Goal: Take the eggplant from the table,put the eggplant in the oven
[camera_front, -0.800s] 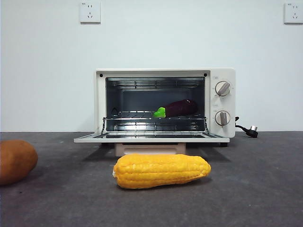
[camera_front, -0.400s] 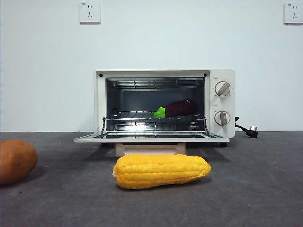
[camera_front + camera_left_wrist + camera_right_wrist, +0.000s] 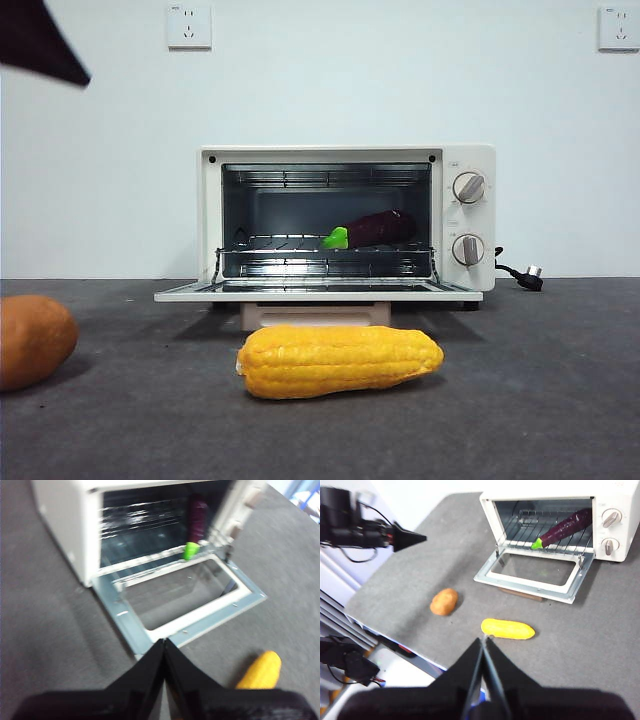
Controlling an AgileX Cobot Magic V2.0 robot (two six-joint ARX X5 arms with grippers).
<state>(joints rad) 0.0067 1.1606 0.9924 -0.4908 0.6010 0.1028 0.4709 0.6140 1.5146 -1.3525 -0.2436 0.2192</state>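
The eggplant (image 3: 372, 230) lies on the rack inside the open oven (image 3: 470, 215), stem toward the door. Both grippers, left (image 3: 164, 645) and right (image 3: 483, 642), are closed and empty above the table (image 3: 540, 400).

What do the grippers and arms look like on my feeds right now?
Both grippers are matte black with two long flat jaws tapering to a point: the left gripper, the right gripper. In the right wrist view the left arm is black, with thin black cables. No markings are visible.
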